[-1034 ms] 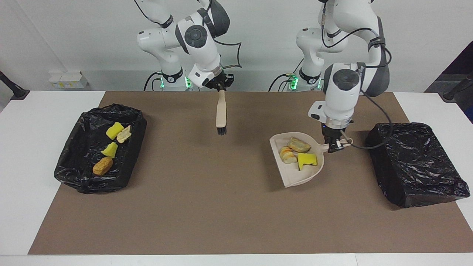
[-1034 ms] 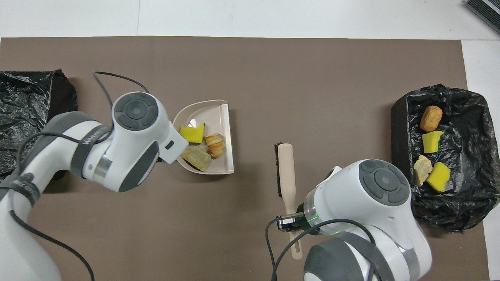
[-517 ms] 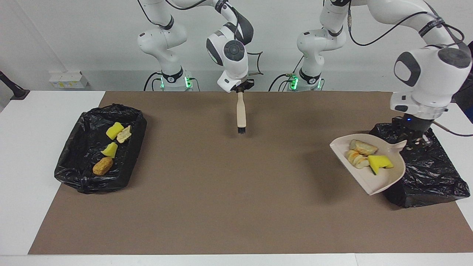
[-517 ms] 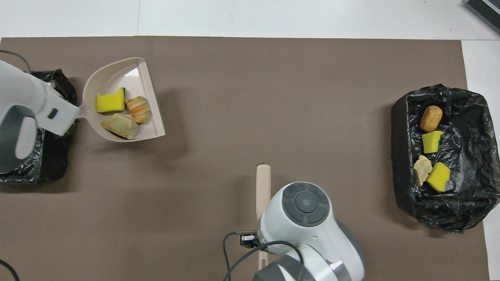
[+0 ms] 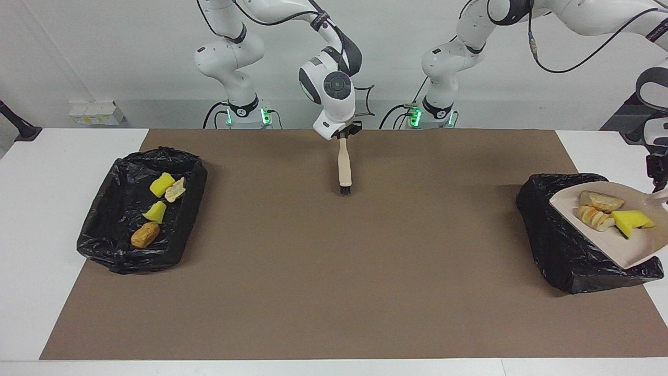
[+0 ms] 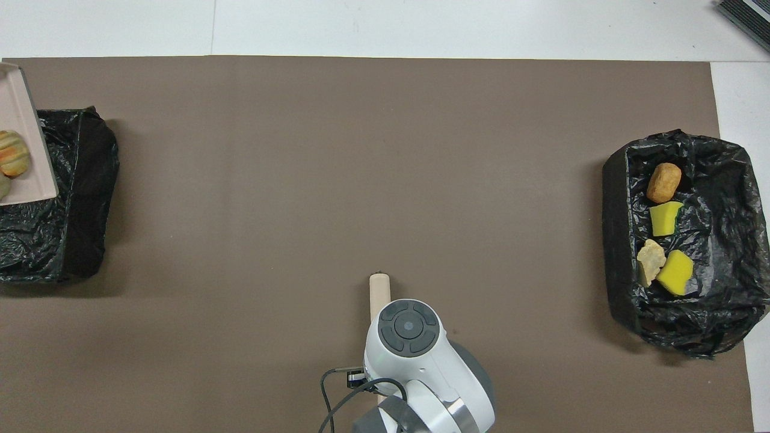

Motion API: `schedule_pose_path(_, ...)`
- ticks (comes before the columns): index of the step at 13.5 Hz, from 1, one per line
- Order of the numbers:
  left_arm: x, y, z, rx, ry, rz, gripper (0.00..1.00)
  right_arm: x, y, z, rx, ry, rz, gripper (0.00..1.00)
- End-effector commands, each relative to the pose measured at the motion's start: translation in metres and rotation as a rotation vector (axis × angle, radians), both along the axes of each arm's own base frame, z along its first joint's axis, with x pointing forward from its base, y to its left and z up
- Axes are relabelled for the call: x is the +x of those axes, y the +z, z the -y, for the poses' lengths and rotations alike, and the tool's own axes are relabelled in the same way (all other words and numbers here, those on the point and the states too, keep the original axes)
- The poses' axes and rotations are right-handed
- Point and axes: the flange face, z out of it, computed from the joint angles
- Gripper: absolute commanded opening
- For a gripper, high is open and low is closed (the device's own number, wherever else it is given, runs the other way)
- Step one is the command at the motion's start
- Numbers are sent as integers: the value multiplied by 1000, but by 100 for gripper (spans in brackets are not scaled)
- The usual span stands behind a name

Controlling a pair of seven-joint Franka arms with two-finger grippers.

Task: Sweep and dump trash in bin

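Brown mat over white table; wide bare stretch of mat through the middle, between the two black-lined bins.

Dustpan up in the air over the bin at the left arm's end of the table, tilted, flat lip toward the mat's middle. Pan's outer part running past the facing view's edge; in the overhead view only a corner of it inside the picture, over that same bin. Trash in the pan: yellow spongy chunk, striped bread-like piece, pale bread-like piece, all bunched around the pan's middle. One striped piece also at the overhead view's edge.

Left gripper at the very border of the facing view, by the pan's handle stub; fingers cut off by the frame, cannot tell their state.

Right gripper over the mat's edge nearest the robots, mid-table, fingers pinching the top of the brush. Brush held slanted, beige handle, black bristles down, tip just above or touching the mat: cannot tell which. Overhead: bristle end poking out from under the arm.

Second bin at the right arm's end, well apart from the brush. Inside: two yellow chunks, a pale piece, an orange-brown piece.
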Motion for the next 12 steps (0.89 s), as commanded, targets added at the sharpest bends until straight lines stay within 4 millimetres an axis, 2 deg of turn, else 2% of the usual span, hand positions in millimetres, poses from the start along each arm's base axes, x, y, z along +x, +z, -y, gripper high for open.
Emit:
schedule_pose_path(1,10,2,-7,156,-50,-30,0,0,-5,6,7,25,21,0)
schedule_pose_path(2,9,2,-10,194,-56,-48,0,0,-8,6,4,20,19,0)
schedule_pose_path(5,-11,-9,-24,190,17,-84,0,3,-14,7,27,1,66,13)
schedule_pose_path(7,-20,-11,-27,260,24,-133,0,4,-15,7,29,-2,68,20)
schedule_pose_path(8,-22,-10,-25,285,26,-150,0,4,-16,6,29,-1,66,41)
schedule_pose_path(9,-26,-13,-25,292,37,-172,0,5,-15,5,33,4,68,99)
schedule_pose_path(12,-28,-9,-20,365,34,-227,0,19,-6,-1,45,2,91,100)
